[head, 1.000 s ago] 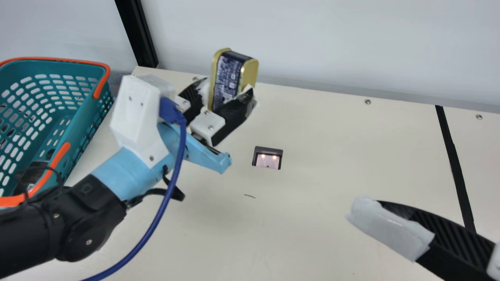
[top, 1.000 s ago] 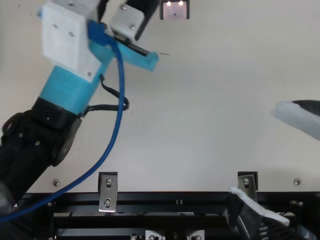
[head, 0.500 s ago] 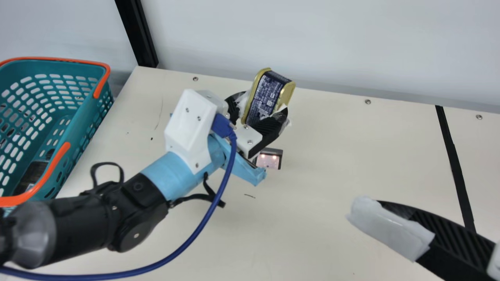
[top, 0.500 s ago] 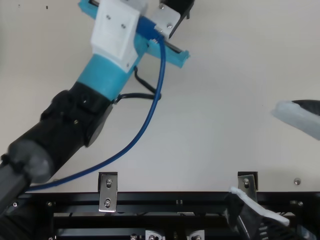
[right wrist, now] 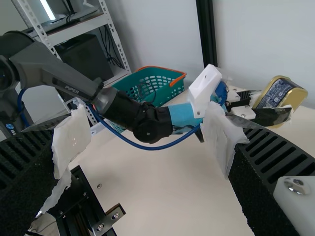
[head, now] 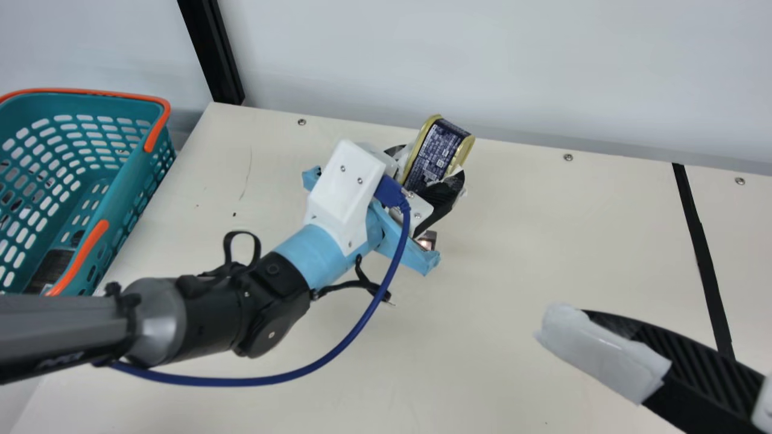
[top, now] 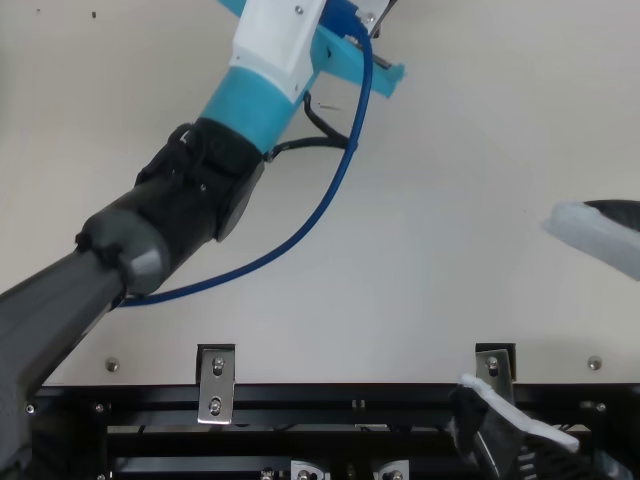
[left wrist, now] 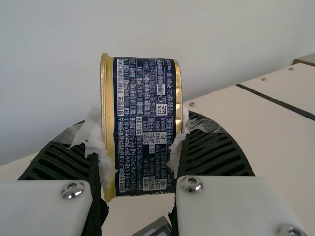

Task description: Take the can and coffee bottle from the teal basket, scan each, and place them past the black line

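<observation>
Below the left jaws [head: 435, 164], the scanner [head: 427, 240] sits partly hidden.

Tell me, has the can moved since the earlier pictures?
Yes. In the main view, the can has shifted right and slightly down the picture, farther from the teal basket and closer to the black line.
</observation>
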You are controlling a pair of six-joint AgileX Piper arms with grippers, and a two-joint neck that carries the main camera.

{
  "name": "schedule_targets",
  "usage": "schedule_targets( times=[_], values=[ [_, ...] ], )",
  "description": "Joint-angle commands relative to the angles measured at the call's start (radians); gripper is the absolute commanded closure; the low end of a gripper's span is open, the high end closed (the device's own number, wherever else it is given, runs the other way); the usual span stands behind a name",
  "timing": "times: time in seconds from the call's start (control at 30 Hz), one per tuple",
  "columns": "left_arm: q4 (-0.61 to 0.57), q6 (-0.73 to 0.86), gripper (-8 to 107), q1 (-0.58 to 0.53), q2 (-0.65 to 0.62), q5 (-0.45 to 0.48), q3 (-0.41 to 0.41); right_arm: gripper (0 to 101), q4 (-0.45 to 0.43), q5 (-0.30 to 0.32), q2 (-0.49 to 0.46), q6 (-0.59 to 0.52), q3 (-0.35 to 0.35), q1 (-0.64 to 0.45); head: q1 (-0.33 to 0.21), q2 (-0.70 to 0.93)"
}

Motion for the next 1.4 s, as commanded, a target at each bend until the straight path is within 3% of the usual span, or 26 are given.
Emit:
schedule_targets(
  times=[0.0, 0.67, 1.07, 1.37],
  values=[
    [-0.005, 0.002, 89, 0.004, 0.022, -0.006, -0.019, 0, 0.0, 0.0, 0.0, 0.0, 0.0, 0.0, -0.001, -0.004],
    [-0.021, -0.011, 89, 0.021, 0.149, -0.047, -0.093, 0, 0.0, 0.0, 0.0, 0.0, 0.0, 0.0, -0.001, -0.004],
    [-0.014, -0.034, 89, 0.026, 0.154, -0.042, -0.059, 0, 0.0, 0.0, 0.0, 0.0, 0.0, 0.0, -0.001, -0.004],
    [0.012, -0.075, 89, 0.024, 0.068, -0.056, 0.059, 0, 0.0, 0.0, 0.0, 0.0, 0.0, 0.0, -0.001, -0.004]
  ],
)
